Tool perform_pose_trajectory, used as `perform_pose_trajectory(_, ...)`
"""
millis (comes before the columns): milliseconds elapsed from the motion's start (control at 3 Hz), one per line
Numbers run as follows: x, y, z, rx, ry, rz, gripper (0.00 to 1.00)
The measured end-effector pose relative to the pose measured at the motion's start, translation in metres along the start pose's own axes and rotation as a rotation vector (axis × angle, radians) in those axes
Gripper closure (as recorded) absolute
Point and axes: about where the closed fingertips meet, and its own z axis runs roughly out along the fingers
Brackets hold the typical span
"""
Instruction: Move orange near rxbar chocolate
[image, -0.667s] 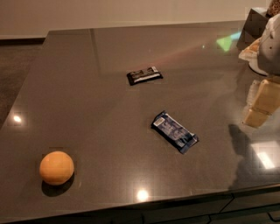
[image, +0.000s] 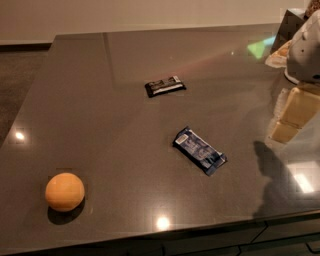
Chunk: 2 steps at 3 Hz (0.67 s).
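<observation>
The dark glossy table (image: 100, 110) is carrying three things, well apart. The orange (image: 64, 191) is sitting near its front left corner, the rxbar chocolate (image: 165, 86) is lying mid-table, and a blue-wrapped bar (image: 199, 150) is lying nearer the front. The gripper (image: 292, 117) is hanging over the right edge.

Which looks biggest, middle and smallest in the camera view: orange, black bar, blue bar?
1. blue-wrapped bar and orange: about alike; the orange is nearest the camera, so unsure.
2. rxbar chocolate: smallest, farthest back.
The gripper is at the view's right side.
</observation>
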Motion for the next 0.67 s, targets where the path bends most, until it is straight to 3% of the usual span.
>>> perform_pose_trajectory(333,-0.05,0.013,0.006,-0.033,-0.112,-0.061,0.0)
perform_pose_trajectory(667,-0.083,0.028,0.011,-0.065,-0.184,-0.11,0.0)
